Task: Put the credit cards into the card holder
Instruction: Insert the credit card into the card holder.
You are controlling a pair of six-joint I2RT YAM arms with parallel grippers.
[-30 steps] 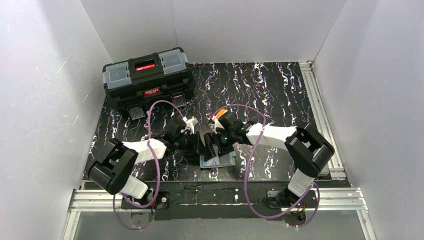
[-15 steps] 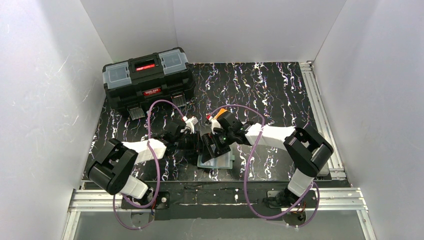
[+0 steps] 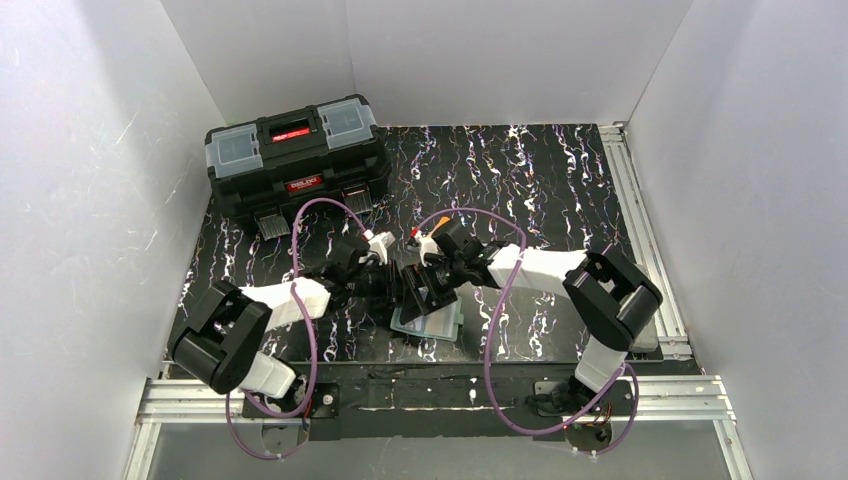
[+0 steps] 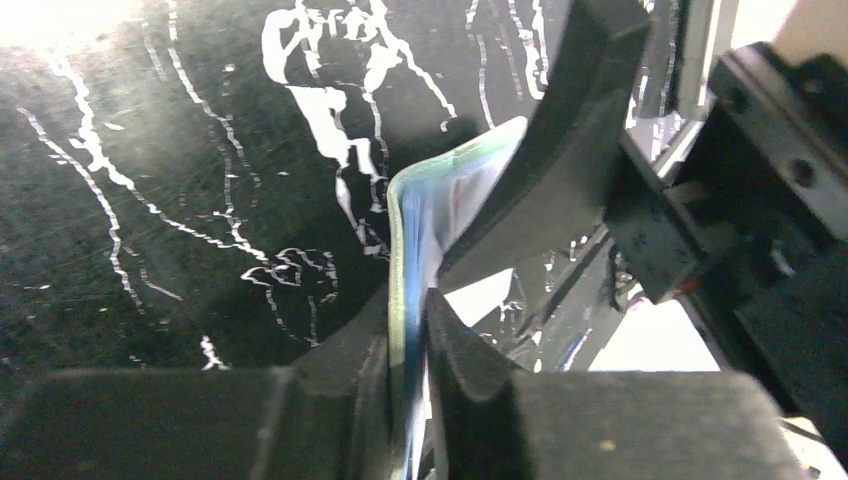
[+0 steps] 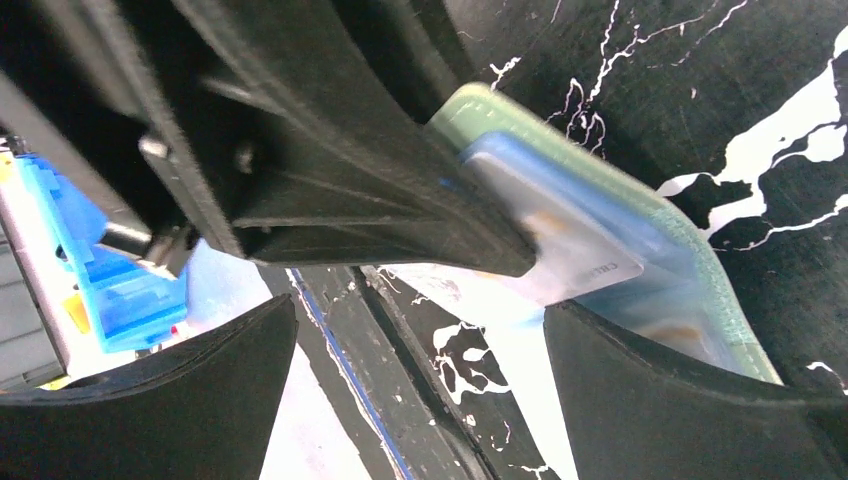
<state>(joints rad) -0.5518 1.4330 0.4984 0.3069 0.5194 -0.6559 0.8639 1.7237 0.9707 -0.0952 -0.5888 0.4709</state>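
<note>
The mint-green card holder [image 3: 432, 327] lies tilted near the table's front middle, and both grippers meet over it. My left gripper [image 4: 408, 330] is shut on the holder's edge [image 4: 432, 205], which stands upright between its fingers showing green and blue layers. In the right wrist view a white credit card [image 5: 585, 255] with faint print sticks partly out of the holder [image 5: 715, 285], beside the left gripper's black finger [image 5: 350, 180]. My right gripper [image 5: 415, 370] stands open just above the holder, holding nothing. An orange tint shows inside the pocket; the orange card itself I cannot make out.
A big black toolbox [image 3: 295, 165] sits at the back left. White walls close in three sides. Aluminium rails run along the right edge [image 3: 640, 230] and the front [image 3: 430, 395]. Purple cables loop over both arms.
Both grippers and the card holder have shifted a little to the left, and the holder has turned slightly. The left jaws have closed a touch tighter.
</note>
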